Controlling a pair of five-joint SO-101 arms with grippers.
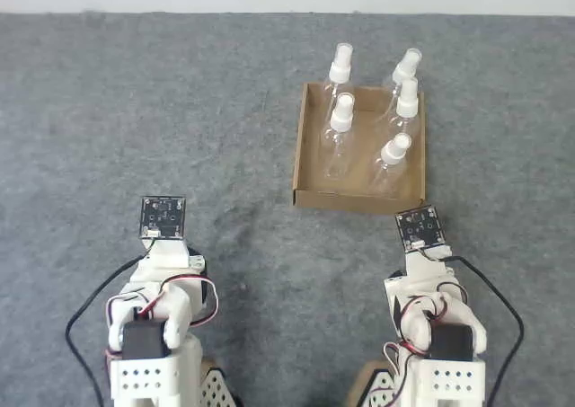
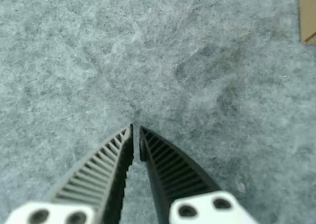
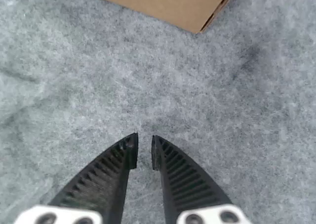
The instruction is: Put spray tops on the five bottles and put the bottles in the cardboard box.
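The cardboard box (image 1: 356,199) lies on the grey carpet at the back right. Several clear bottles stand in it, each with a white spray top, among them one at the back left (image 1: 340,66), one in the middle (image 1: 341,116) and one at the front right (image 1: 393,149). My left gripper (image 2: 136,130) hovers shut over bare carpet, holding nothing, well left of the box. My right gripper (image 3: 144,141) is also shut and empty, just in front of the box's front wall (image 3: 163,1). Both arms sit folded back near the table's front edge.
Grey carpet (image 1: 135,110) covers the whole table. A corner of the box (image 2: 309,16) shows in the left wrist view. The arms' bases and cables (image 1: 503,308) occupy the front.
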